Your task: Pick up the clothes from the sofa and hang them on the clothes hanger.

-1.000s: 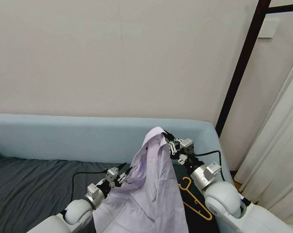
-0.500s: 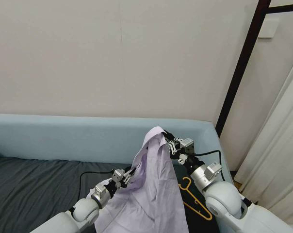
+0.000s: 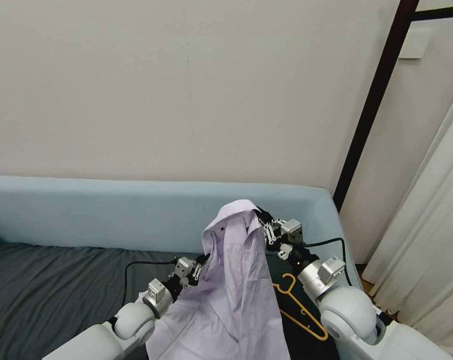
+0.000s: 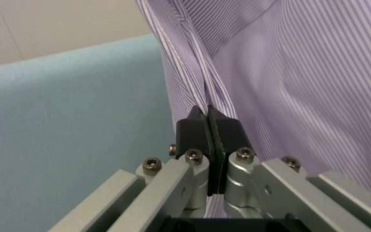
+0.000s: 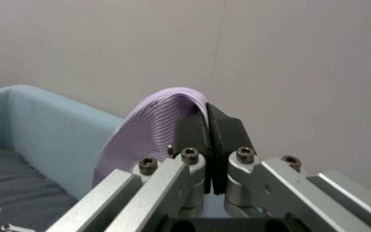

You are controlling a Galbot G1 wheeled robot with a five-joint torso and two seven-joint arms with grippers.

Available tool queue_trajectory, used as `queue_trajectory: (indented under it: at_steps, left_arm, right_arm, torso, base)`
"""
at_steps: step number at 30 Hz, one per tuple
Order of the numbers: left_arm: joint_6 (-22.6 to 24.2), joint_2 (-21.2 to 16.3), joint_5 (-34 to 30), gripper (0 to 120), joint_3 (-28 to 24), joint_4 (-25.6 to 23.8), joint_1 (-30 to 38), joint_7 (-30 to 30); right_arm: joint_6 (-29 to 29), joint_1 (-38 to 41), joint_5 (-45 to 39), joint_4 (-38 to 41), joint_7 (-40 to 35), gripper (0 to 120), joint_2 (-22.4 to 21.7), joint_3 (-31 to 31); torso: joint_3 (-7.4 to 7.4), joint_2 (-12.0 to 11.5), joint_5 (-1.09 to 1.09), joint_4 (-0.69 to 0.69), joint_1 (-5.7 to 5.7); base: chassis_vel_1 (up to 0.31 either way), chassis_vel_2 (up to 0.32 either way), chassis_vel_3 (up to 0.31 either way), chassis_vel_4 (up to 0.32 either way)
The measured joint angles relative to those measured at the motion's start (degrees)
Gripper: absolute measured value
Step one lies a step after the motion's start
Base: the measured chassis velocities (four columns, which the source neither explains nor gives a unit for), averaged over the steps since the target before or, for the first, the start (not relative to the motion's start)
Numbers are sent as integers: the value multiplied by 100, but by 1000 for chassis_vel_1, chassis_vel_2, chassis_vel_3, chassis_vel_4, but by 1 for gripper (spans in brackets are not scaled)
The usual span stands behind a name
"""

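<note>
Aloft, lilac shirt [image 3: 238,300], left gripper [image 3: 202,261] and right gripper [image 3: 259,217] pinching it.

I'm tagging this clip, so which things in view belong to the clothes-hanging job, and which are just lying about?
Job: lilac shirt, pinched by left gripper and right gripper; orange hanger; sofa.
Just there: white curtain; dark frame.

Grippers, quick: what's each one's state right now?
Left gripper: shut on the lilac shirt.
Right gripper: shut on the same shirt, higher up.
</note>
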State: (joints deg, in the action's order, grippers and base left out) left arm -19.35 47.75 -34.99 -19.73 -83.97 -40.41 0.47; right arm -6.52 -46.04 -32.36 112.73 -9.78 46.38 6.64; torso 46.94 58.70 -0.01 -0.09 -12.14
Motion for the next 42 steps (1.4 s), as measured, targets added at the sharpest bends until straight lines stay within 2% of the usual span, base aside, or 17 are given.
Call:
queue_trajectory:
  at_steps: [4, 9, 11, 14, 16, 21, 22, 25, 27, 29, 32, 35, 39, 42]
  left_arm:
    - [6, -158, -12, 0, 293, -199, -139, -26]
    - [88, -584, -117, 0, 1004, -662, -423, -71]
    - [121, -655, -145, 0, 1097, -749, -447, -77]
    - [309, -950, -347, 0, 1462, -1154, -474, -126]
    - [332, -985, -377, 0, 1494, -1203, -472, -128]
    - [826, -1684, -1025, 0, 1877, -2156, -122, -239]
    - [826, -1684, -1025, 0, 1877, -2156, -122, -239]
    - [1095, -1994, -1346, 0, 1919, -2519, 168, -329]
    - [1252, -2134, -1517, 0, 1934, -2643, 358, -393]
    - [1280, -2154, -1554, 0, 1934, -2656, 408, -409]
    - [1540, -2277, -1837, 0, 1933, -2703, 869, -547]
    - [1687, -2353, -1953, 0, 1934, -2733, 1072, -651]
    - [1793, -2474, -2010, 0, 2053, -2839, 1034, -703]
    - [1864, -2733, -2026, 0, 2429, -3075, 634, -706]
  right_arm:
    - [-1, 8, 26, -138, -2, 0, 2, -61]
    - [10, 55, 38, -438, -50, 0, -44, -253]
    - [26, 76, 17, -456, -64, 0, -55, -276]
    - [147, 255, -135, -481, -154, 0, -114, -335]
    - [159, 281, -149, -481, -160, 0, -121, -336]
    - [427, 1080, -681, -486, -337, 0, -334, -85]
    - [427, 1080, -681, -486, -337, 0, -334, -85]
    - [542, 1738, -1063, -651, -417, 0, -415, 274]
    - [601, 2272, -1271, -872, -450, 0, -361, 468]
    - [611, 2352, -1303, -903, -454, 0, -350, 489]
    - [673, 3155, -1546, -1269, -468, 0, -192, 755]
    - [707, 3477, -1665, -1353, -466, 0, -145, 836]
    - [757, 3613, -1732, -1360, -465, 0, -143, 848]
    - [851, 3636, -1822, -1184, -464, 0, -253, 853]
  torso:
    - [0, 0, 0, 1, 0]
    - [0, 0, 1, 1, 0]
    - [0, 0, 0, 1, 0]
    - [0, 0, 0, 0, 0]
    - [0, 0, 0, 1, 0]
    - [0, 0, 1, 0, 0]
    - [0, 0, 1, 0, 0]
    - [0, 0, 1, -1, 0]
    - [0, 0, 1, 0, 0]
    - [0, 0, 1, 1, 0]
    - [0, 0, 1, 2, -1]
    - [0, 0, -1, 0, -1]
    - [0, 0, 0, -1, -1]
    - [0, 0, 0, 0, -2]
  base:
    - [0, 0, 0, 0]
    - [0, 0, 0, 0]
    - [0, 0, 0, 0]
    - [0, 0, 0, 0]
    - [0, 0, 0, 0]
    - [0, 0, 0, 0]
    - [0, 0, 0, 0]
    - [0, 0, 0, 0]
    - [0, 0, 0, 0]
    - [0, 0, 0, 0]
    - [0, 0, 0, 0]
    - [0, 0, 0, 0]
    - [0, 0, 0, 0]
    - [0, 0, 0, 0]
